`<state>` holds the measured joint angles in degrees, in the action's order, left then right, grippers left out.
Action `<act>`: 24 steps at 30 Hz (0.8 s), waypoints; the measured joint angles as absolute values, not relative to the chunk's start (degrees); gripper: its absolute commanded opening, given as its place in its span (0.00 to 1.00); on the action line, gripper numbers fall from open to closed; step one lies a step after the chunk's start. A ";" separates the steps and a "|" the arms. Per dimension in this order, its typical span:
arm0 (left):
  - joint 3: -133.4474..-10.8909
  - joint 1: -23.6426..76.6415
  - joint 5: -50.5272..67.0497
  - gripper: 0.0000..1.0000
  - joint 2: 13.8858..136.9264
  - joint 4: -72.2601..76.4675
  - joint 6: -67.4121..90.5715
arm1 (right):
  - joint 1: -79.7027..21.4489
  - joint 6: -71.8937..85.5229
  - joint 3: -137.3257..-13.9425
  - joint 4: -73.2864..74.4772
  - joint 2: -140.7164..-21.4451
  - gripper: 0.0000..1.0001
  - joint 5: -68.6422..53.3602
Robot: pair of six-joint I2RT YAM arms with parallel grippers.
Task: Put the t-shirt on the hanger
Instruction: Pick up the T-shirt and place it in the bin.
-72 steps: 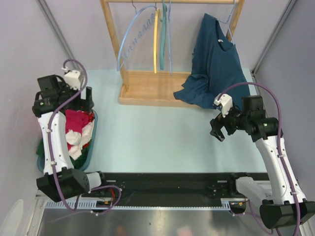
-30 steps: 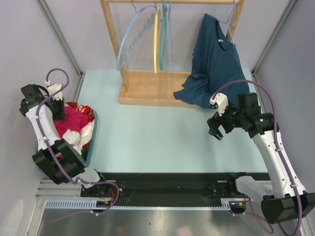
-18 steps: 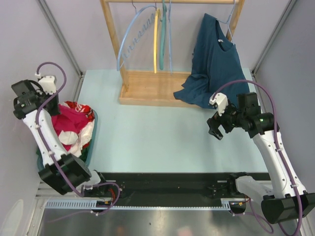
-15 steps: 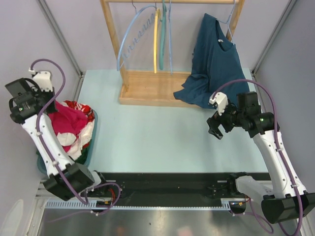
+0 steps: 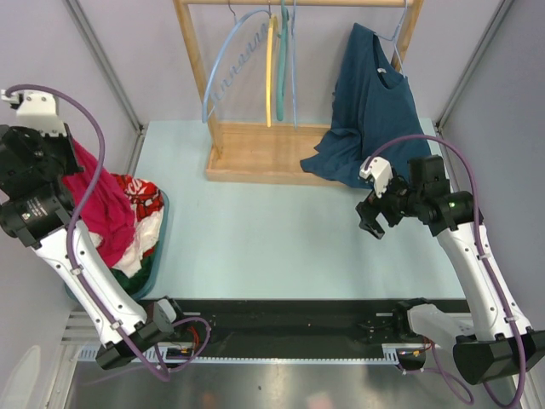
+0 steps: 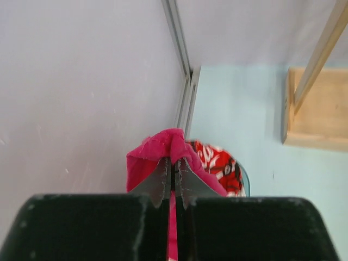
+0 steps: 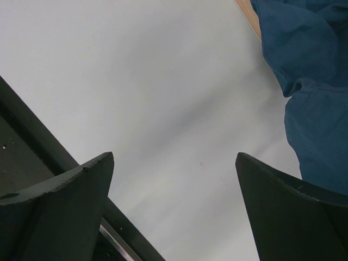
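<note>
The crimson t-shirt (image 5: 100,204) hangs in a bunch from my left gripper (image 5: 73,156), which is raised high above the basket at the left wall. In the left wrist view the left gripper (image 6: 174,163) is shut on a fold of the t-shirt (image 6: 147,160), and cloth runs down between the fingers. A thin pale lavender hanger (image 5: 295,81) hangs edge-on from the rack rail at the back. My right gripper (image 5: 372,223) is open over the table on the right with nothing between its fingers. The right wrist view also shows the right gripper (image 7: 174,156) open.
A teal basket (image 5: 163,223) at the left edge holds a red-and-white printed garment (image 5: 143,196). The wooden rack (image 5: 255,158) carries a sky-blue notched hanger (image 5: 223,68), a yellow hanger (image 5: 271,72) and a dark teal shirt (image 5: 368,111) draped onto its base.
My left arm has risen well up from the basket, drawing the crimson t-shirt out with it. The right arm has barely moved and stays open.
</note>
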<state>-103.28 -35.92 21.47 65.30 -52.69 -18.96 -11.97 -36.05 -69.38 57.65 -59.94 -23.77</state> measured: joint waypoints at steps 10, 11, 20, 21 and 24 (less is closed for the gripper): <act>-111.20 -35.42 28.51 0.00 65.06 -36.80 -5.65 | -12.27 -36.05 -70.72 57.67 -60.25 1.00 -23.35; -111.35 -35.38 29.15 0.00 65.01 -35.11 -4.34 | -12.27 -36.05 -70.81 57.65 -60.25 1.00 -23.35; -112.75 -31.73 36.25 0.00 66.11 -15.22 13.43 | -12.32 -36.03 -70.96 57.63 -60.53 1.00 -23.35; -113.34 -29.71 36.60 0.00 66.67 -13.78 14.50 | -12.32 -36.03 -71.00 57.58 -60.55 1.00 -23.35; -116.05 -22.46 36.86 0.00 68.84 -10.46 16.69 | -12.32 -36.03 -71.18 57.56 -60.55 1.00 -23.35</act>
